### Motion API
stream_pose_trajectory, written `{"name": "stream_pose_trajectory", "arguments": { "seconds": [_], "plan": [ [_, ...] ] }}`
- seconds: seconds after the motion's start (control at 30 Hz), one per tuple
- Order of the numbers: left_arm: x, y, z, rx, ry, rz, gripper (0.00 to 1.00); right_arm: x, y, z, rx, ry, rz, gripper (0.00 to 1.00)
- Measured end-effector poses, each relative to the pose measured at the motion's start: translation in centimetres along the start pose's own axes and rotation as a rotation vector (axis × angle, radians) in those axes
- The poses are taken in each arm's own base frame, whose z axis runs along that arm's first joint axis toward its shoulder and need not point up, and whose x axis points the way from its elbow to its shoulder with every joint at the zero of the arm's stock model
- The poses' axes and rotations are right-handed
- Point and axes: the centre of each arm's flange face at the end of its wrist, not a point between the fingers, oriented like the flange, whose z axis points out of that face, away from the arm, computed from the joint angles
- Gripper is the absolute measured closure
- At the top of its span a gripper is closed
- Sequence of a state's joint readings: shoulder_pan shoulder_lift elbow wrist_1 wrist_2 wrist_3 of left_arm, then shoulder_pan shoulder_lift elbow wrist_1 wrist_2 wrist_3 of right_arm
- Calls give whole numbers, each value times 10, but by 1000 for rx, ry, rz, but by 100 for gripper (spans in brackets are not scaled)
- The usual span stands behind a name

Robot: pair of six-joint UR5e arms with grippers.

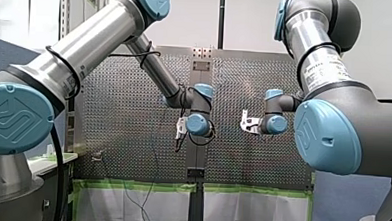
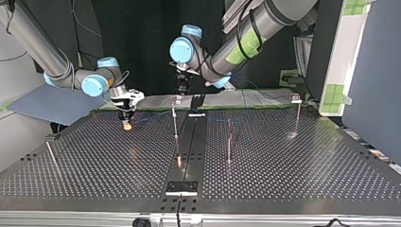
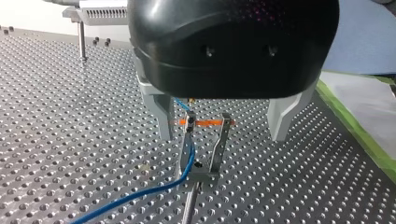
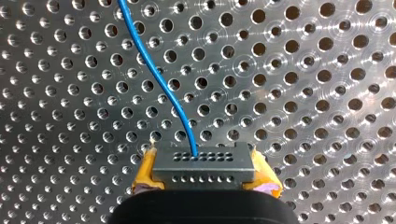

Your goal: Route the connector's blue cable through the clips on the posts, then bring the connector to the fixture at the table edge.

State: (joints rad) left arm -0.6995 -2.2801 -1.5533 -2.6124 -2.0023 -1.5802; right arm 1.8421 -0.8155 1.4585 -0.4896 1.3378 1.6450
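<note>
Over the perforated bench [image 2: 283, 156], left hand [image 3: 222, 137] hung wide open, fingers [image 3: 163, 116] straddling the clip [image 3: 203, 154] atop a thin post [image 3: 189, 207]; its black housing [image 3: 233, 46] hid the cable's upper run. Right hand [image 4: 204, 176], mostly cut off, clamped the connector [image 4: 203, 163] between yellow pads [image 4: 144, 175] above the bench. The blue cable [image 4: 159, 84] left the connector's face and climbed one clip prong; seating there unclear.

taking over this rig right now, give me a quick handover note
My left gripper: open, straddling a clip on its post.
My right gripper: shut on the connector, over the table.
The blue cable runs up along one prong of that clip; whether it is seated, I cannot tell.
Left to do: route through the clips on the other posts, then bring the connector to the fixture, likely the plate at the edge.
</note>
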Motion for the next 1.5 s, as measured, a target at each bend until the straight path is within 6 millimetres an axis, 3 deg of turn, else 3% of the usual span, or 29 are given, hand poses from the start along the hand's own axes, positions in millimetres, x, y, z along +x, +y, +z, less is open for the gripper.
{"name": "stream_pose_trajectory", "arguments": {
  "seconds": [0.73,1.07,1.5],
  "plan": [
    [2,-2,-11,-36,40,37,2,-1,-3,0,4,-2,-1,100],
    [-13,-12,-49,3,47,40,2,-1,-3,0,5,-3,0,100],
    [-37,5,-80,31,9,-77,2,-2,-3,0,5,-6,0,100]
  ]
}}
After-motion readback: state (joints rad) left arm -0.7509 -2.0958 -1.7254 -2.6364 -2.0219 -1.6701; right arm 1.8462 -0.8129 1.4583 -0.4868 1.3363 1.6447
